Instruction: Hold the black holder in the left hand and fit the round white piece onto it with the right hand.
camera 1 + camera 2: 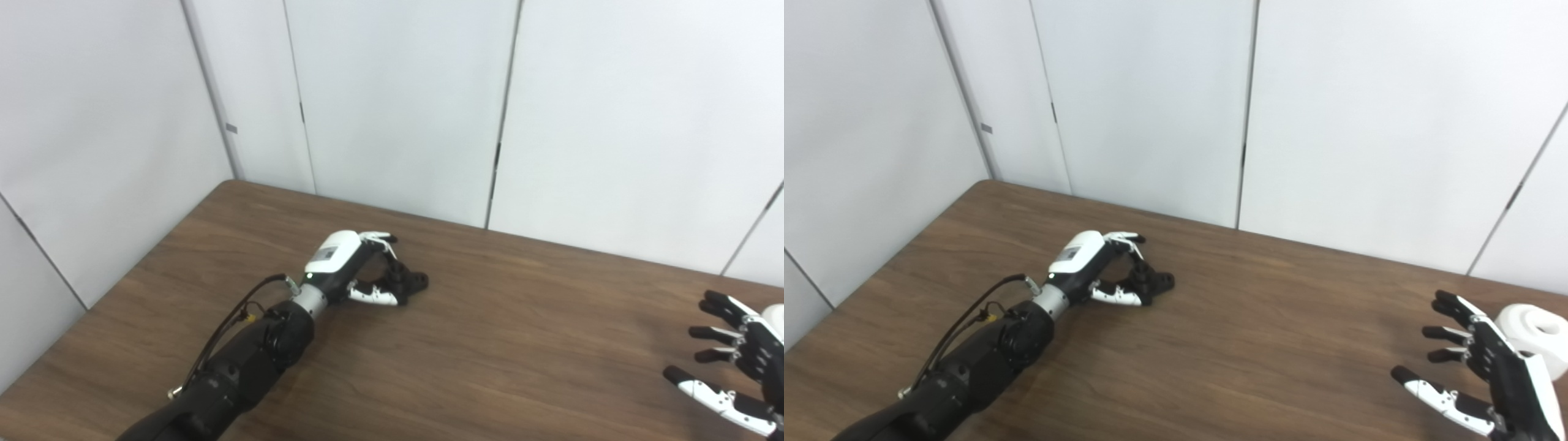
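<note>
My left hand [361, 269] rests on the brown table [490, 343] left of centre, its fingers curled around the black holder [411, 282], which lies on the wood; it also shows in the right eye view [1157, 282]. My right hand [1476, 367] is at the right edge, fingers spread apart and holding nothing. The round white piece [1534, 334] lies on the table just behind and to the right of that hand, partly hidden by it. In the left eye view only its edge [775, 315] shows.
White wall panels [398, 110] stand close behind the table's back edge and along its left side. A black cable [226, 324] runs along my left forearm.
</note>
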Robot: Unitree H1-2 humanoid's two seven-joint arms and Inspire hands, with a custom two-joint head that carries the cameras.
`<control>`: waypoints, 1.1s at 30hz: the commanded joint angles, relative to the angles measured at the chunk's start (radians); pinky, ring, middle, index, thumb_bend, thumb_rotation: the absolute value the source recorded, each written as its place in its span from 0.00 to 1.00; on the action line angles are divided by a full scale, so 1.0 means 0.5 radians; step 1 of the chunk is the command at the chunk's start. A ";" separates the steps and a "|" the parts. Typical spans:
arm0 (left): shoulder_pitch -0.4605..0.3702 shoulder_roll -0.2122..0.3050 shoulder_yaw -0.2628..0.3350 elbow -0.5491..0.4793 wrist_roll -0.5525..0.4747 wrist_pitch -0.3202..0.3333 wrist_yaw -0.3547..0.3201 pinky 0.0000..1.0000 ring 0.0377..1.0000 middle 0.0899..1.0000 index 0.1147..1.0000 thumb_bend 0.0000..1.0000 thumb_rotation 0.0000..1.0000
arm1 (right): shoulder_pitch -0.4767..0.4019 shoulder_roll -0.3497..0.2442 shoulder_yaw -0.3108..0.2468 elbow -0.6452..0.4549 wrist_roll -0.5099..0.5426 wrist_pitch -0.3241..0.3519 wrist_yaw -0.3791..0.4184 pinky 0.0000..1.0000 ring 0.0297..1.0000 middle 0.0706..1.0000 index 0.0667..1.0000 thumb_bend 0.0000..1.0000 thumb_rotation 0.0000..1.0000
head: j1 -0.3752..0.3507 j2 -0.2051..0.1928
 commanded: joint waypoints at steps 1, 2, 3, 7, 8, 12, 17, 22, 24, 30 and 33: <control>0.003 -0.059 -0.091 0.041 -0.002 -0.082 -0.218 0.74 0.88 0.83 0.42 0.52 0.07 | -0.079 -0.004 -0.011 -0.055 -0.019 -0.038 -0.040 0.54 0.69 0.81 0.81 0.52 0.00 | -0.014 0.005; 0.001 -0.068 -0.099 0.041 -0.022 -0.108 -0.250 0.75 0.89 0.83 0.42 0.52 0.07 | -0.079 0.000 -0.011 -0.054 -0.022 -0.036 -0.041 0.54 0.69 0.81 0.82 0.53 0.00 | -0.027 0.005; -0.001 -0.074 -0.104 0.041 -0.037 -0.125 -0.273 0.75 0.89 0.83 0.42 0.52 0.07 | -0.078 0.003 -0.012 -0.053 -0.024 -0.036 -0.042 0.55 0.68 0.81 0.82 0.53 0.00 | -0.027 0.005; -0.006 -0.095 -0.158 0.003 -0.031 -0.153 -0.359 0.75 0.89 0.83 0.42 0.52 0.08 | -0.078 0.013 -0.015 0.004 -0.038 -0.099 -0.067 0.56 0.68 0.80 0.82 0.55 0.03 | -0.088 0.019; -0.006 -0.096 -0.172 -0.012 -0.028 -0.154 -0.374 0.75 0.89 0.83 0.42 0.52 0.08 | -0.078 0.016 -0.015 0.013 -0.036 -0.107 -0.070 0.56 0.68 0.80 0.83 0.55 0.03 | -0.102 0.023; -0.006 -0.113 -0.251 -0.083 -0.038 -0.156 -0.413 0.75 0.90 0.84 0.42 0.52 0.08 | -0.084 0.015 -0.019 0.066 -0.026 -0.176 -0.083 0.56 0.68 0.80 0.82 0.56 0.05 | -0.151 0.032; -0.020 -0.142 -0.366 -0.136 -0.041 -0.156 -0.456 0.75 0.90 0.84 0.42 0.52 0.07 | -0.104 0.015 -0.007 0.138 -0.058 -0.292 -0.114 0.54 0.67 0.80 0.81 0.57 0.11 | -0.253 0.048; -0.044 -0.174 -0.480 -0.142 -0.063 -0.157 -0.463 0.74 0.90 0.84 0.42 0.52 0.08 | -0.100 0.032 0.005 0.123 -0.093 -0.302 -0.119 0.53 0.68 0.81 0.83 0.55 0.08 | -0.333 0.061; -0.054 -0.191 -0.521 -0.138 -0.079 -0.157 -0.462 0.76 0.90 0.84 0.42 0.52 0.08 | -0.100 0.043 0.007 0.114 -0.110 -0.291 -0.126 0.54 0.69 0.82 0.83 0.54 0.09 | -0.352 0.063; -0.092 -0.256 -0.638 -0.095 -0.053 -0.157 -0.400 0.74 0.89 0.83 0.42 0.52 0.07 | -0.104 0.049 0.018 0.115 -0.167 -0.303 -0.147 0.54 0.69 0.82 0.83 0.53 0.11 | -0.387 0.075; -0.111 -0.292 -0.701 -0.051 -0.022 -0.157 -0.347 0.73 0.88 0.82 0.42 0.52 0.07 | -0.110 0.053 0.019 0.126 -0.163 -0.320 -0.156 0.54 0.70 0.82 0.83 0.54 0.13 | -0.412 0.086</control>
